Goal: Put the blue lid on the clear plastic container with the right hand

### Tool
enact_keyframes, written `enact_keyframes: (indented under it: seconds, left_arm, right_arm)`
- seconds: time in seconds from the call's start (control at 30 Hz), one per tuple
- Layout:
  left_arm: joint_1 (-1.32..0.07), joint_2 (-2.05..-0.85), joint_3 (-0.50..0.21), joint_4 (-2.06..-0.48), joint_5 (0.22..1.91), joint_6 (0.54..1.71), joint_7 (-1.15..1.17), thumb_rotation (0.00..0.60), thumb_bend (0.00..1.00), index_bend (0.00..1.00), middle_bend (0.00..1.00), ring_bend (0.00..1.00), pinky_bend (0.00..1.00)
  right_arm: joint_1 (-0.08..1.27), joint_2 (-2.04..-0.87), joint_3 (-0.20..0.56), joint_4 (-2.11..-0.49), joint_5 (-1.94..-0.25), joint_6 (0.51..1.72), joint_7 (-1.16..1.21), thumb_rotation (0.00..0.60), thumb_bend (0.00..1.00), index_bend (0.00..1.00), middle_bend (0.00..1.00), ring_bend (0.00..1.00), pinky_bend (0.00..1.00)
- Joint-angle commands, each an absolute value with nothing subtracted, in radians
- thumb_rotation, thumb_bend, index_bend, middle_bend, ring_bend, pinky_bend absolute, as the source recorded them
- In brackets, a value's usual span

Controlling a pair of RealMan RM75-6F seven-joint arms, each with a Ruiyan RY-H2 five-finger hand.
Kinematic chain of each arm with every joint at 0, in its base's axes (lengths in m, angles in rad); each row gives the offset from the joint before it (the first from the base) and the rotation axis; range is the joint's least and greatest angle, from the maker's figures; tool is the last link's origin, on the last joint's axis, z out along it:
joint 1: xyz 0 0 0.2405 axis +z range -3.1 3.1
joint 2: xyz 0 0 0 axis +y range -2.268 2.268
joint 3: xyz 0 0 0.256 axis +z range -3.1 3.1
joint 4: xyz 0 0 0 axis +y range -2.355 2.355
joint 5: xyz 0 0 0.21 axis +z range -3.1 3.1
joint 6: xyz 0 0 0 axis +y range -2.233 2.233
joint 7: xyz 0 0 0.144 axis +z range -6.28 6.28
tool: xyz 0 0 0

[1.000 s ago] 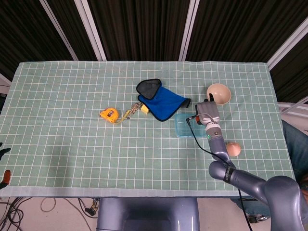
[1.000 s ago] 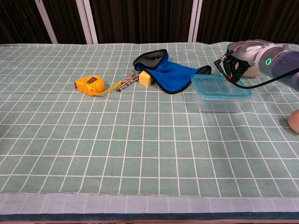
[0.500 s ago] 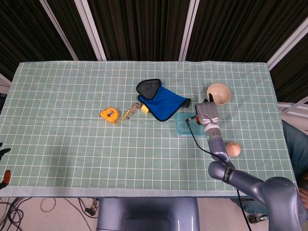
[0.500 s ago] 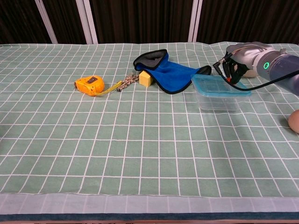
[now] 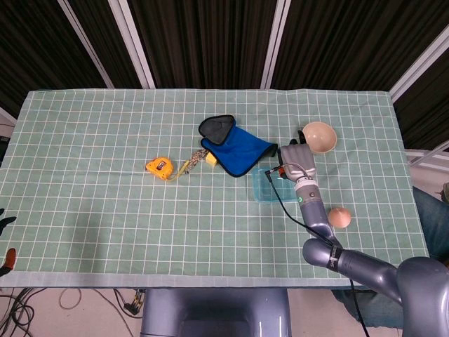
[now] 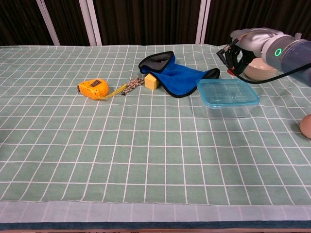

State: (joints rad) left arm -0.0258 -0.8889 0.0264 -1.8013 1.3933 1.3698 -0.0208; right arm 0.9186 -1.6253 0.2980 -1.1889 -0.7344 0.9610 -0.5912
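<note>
Green checked cloth covers the counter [image 6: 97, 155]. Just below and in front of the right robot hand [image 6: 239, 54], the blue lid [image 6: 227, 91] sits on the clear plastic container [image 6: 227, 109]; the robot hand hovers above its far edge, holding nothing, though whether its fingers are spread I cannot tell. Thin, light, slightly flexible plastic: likely best pressed at the rim corners.

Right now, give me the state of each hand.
Left hand: only its fingertips in view, at the left edge of the head camera.
Right hand: raised behind the clear plastic container with its blue lid, holding nothing; finger pose cannot be told.
</note>
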Motion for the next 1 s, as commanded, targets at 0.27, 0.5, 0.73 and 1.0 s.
enact_keyframes:
  seconds: [0.27,0.5,0.73,1.0]
  left_arm:
    - [-0.027,-0.886,0.028,-1.801,1.399,1.368,-0.031,0.6,0.52,0.16,0.0,0.0,0.0]
    - [-0.025,-0.885,0.03,-1.797,1.407,1.372,-0.036,0.6,0.52,0.16,0.0,0.0,0.0]
    - [-0.028,-0.881,0.03,-1.798,1.402,1.363,-0.045,0.6,0.52,0.16,0.0,0.0,0.0]
    - [-0.029,-0.88,0.031,-1.798,1.399,1.358,-0.047,0.6,0.52,0.16,0.0,0.0,0.0]
  right_arm:
    - [0.889,-1.558,0.295,-1.41,-0.757,1.063,-0.642,0.6,0.5,0.73,0.58,0.28,0.0]
    - [0.92,-1.611,0.295,-1.381,-0.737,1.055,-0.675,0.6,0.5,0.73,0.58,0.28,0.0]
    - [0.946,-1.663,0.294,-1.297,-0.714,1.021,-0.683,0.6,0.5,0.73,0.58,0.28,0.0]
    - [0.968,-1.719,0.295,-1.208,-0.699,0.985,-0.679,0.6,0.5,0.73,0.58,0.28,0.0]
